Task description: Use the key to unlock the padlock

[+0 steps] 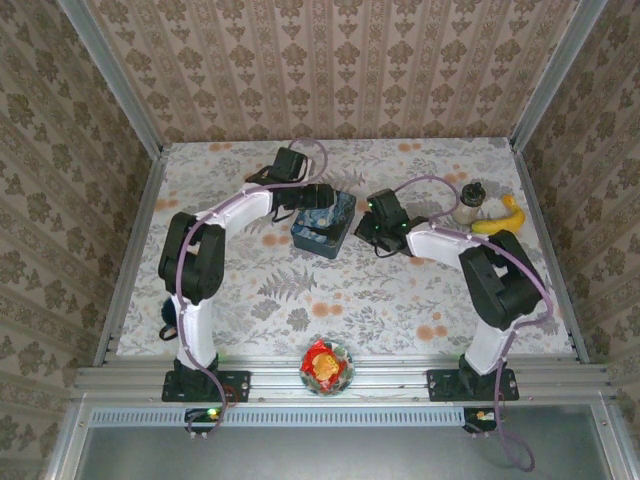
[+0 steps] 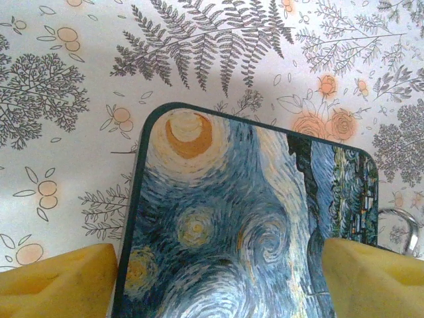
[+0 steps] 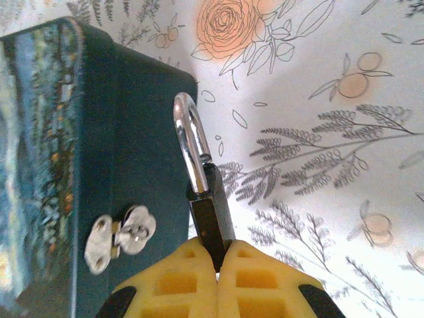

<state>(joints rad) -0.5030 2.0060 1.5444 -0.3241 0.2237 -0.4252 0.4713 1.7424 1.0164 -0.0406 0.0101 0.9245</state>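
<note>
Floral table (image 1: 250, 290) seen from above, with wrist details. At left, the left gripper (image 1: 320, 200) is extended over the far side of the tin (image 1: 322, 228), which is placed near the table's centre. In the left wrist view, its yellow fingers (image 2: 59, 281) are spread wide to either side of the swirl-painted lid. One is set just beside the lid's left edge and the other overlaps its right part; whether the tin is clamped cannot be told. At the middle of the near rail, a dish (image 1: 304, 366) with red and yellow contents is seen. To the right of the tin, the right gripper (image 3: 217, 255) is closed on the padlock (image 3: 212, 222). The black body is pinched between the yellow fingers (image 3: 179, 278), and the silver shackle (image 3: 189, 142) is pointed away from them. The padlock is thus held just beside the tin's dark side wall, clear of the table. Whether the shackle touches the wall cannot be told. A silver clasp (image 3: 122, 238) is mounted on that wall, left of the padlock and apart from it. Farther right, near the table's far right corner, a jar (image 1: 470, 203) is stood upright, and a banana (image 1: 500, 218) is laid just beside it.
</note>
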